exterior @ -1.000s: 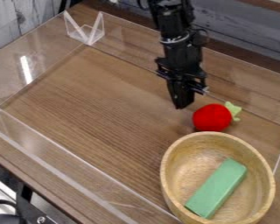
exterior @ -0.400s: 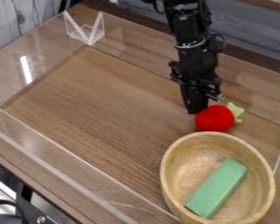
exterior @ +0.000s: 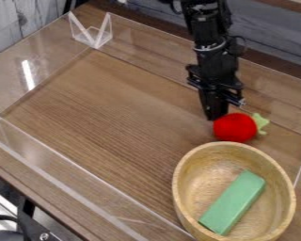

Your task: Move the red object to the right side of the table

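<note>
Your gripper (exterior: 222, 110) points steeply down, jaws closed on nothing, tips against the red object (exterior: 236, 127) on the tabletop (exterior: 102, 104). The bowl (exterior: 198, 166) holds a green block (exterior: 232, 202).

Bright-red object (exterior: 235, 128) – green leafy tip, brown wood-grain table (exterior: 102, 104), green block (exterior: 232, 202), light-wood bowl (exterior: 191, 179)

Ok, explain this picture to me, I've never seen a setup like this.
It is one view, taken from above and in front of a wooden table fenced by low clear walls. The black thing coming down from the top is a robot arm; its tip is the gripper, a two-fingered claw, here shut and holding nothing. Its tip sits right at the red toy fruit, apparently pushing it. Nearer the camera stands a wooden bowl with a green block lying inside.
</note>
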`<state>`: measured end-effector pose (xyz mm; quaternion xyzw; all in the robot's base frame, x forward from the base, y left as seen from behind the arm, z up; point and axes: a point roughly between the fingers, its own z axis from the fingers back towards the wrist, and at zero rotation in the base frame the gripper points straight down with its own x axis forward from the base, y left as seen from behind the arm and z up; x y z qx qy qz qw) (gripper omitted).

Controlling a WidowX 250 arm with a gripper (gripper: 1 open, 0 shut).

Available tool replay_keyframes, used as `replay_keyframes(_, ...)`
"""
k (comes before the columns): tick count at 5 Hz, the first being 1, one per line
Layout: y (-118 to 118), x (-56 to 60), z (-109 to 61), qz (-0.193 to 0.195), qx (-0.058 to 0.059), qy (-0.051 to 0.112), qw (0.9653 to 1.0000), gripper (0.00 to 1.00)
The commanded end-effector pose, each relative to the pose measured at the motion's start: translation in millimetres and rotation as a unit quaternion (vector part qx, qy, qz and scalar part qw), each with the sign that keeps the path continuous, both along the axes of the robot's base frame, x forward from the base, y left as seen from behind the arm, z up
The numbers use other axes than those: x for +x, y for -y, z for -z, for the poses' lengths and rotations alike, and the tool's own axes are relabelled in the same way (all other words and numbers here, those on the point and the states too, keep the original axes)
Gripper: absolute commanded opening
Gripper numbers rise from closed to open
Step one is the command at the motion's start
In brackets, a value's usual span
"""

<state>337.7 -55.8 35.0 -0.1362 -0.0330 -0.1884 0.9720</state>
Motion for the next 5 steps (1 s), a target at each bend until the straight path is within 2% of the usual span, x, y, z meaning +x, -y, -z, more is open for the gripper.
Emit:
replay_keyframes(1,5.3,14.8,-15.2,0.001,0.001,0.033,0.9995,0.00)
replay_keyframes(5,3.6,19.7,-10.6,-0.015,0.005,0.027,0.9995,0.00)
